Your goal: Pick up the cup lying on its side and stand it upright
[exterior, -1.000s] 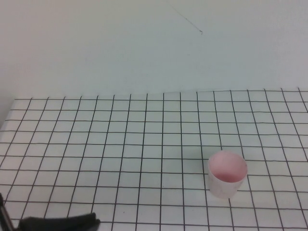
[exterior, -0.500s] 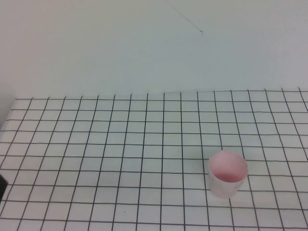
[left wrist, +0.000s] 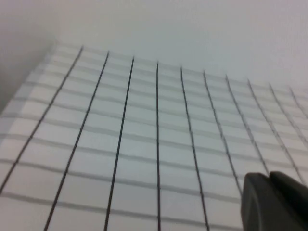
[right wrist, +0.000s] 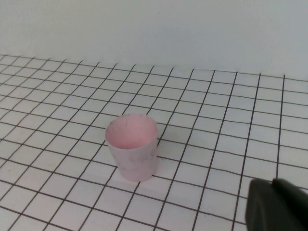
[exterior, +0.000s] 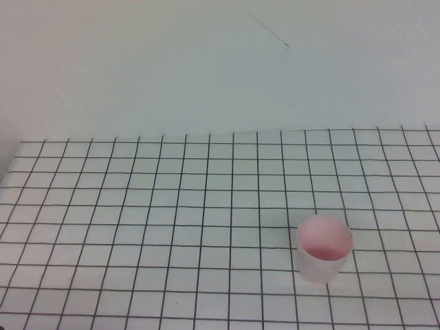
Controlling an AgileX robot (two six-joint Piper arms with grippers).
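One cup [exterior: 324, 249], pale pink and translucent, occupies the lower right of the high view, standing upright on the gridded tabletop [exterior: 172, 206] with its wider rim facing up and its pinker interior exposed. In the right wrist view the same cup [right wrist: 133, 146] sits near the centre of the frame, base on the grid, leaning neither way. Judged from this pose, the uprighting appears already achieved, although the task sentence speaks of a cup on its side.

Neither arm appears in the high view. The left claw [left wrist: 276, 202] shows only as a dark tip at the lower right corner of the left wrist view, above bare grid, with no cup in that frame; whether its fingers are parted or closed cannot be told. The right claw [right wrist: 278, 205] is likewise a dark tip at the lower right corner of the right wrist view, near the cup but well clear of it, touching nothing; its finger state also cannot be told.

Risks from here:
- A renewed approach by the right claw could clip the rim and topple the cup, since light, tapered plastic on a narrow base probably tips easily.
- Squeezing the thin wall could deform it or flick the cup away.
- A sweeping arm might skid it across the smooth tabletop.
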